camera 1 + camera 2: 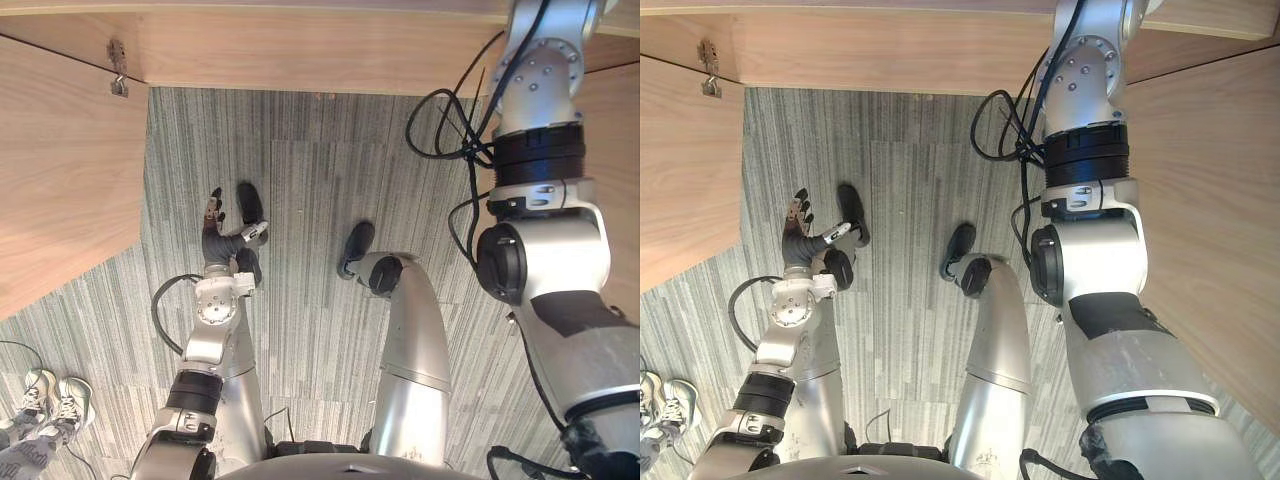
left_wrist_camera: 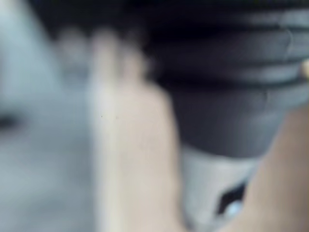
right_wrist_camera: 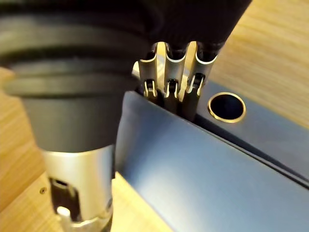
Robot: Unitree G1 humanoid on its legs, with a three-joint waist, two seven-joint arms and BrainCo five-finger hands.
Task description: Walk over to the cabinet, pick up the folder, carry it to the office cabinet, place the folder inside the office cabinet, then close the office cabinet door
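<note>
In the right wrist view my right hand (image 3: 171, 63) has its fingers curled over the top edge of a blue-grey folder (image 3: 207, 169). The folder's spine has a brass-ringed round hole (image 3: 226, 106), and light wood lies around and under it. In the eye views the right arm (image 1: 540, 130) reaches up past the top of the picture. My left hand (image 1: 216, 222) hangs low over the carpet with relaxed fingers and holds nothing.
A wooden cabinet edge (image 1: 300, 50) runs across the top. An open wooden door (image 1: 60, 180) with a metal hinge (image 1: 118, 72) stands at the left, and another wood panel (image 1: 1210, 200) at the right. Grey striped carpet (image 1: 310, 190) lies between. A person's shoes (image 1: 55, 400) show at lower left.
</note>
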